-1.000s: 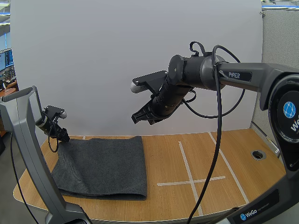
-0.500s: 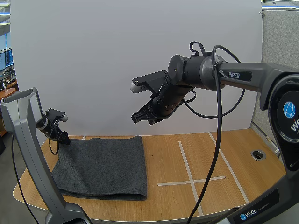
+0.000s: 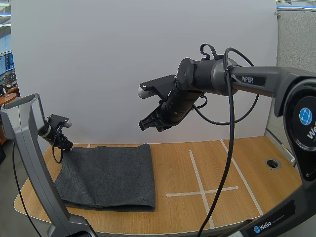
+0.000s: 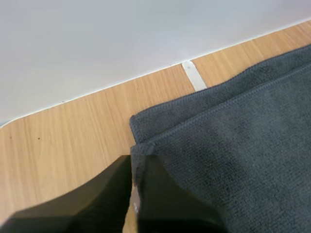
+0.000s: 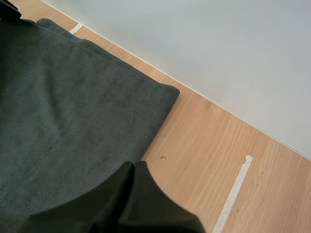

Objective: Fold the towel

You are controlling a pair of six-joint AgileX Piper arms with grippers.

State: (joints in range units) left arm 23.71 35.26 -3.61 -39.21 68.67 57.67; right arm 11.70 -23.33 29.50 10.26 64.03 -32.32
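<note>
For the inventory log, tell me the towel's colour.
Plain dark grey. The towel shows it best in the right wrist view.

Dark grey terry-cloth towel (image 3: pixel 111 175), folded double.
Flat on the left part of the light wooden table (image 3: pixel 173 168); rounded fold along the right edge, hemmed corners of both layers slightly offset at the far left.

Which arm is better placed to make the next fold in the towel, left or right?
Left, probably. The left gripper pinches the towel at its far corner, while the right gripper hangs shut, high above the table.
</note>
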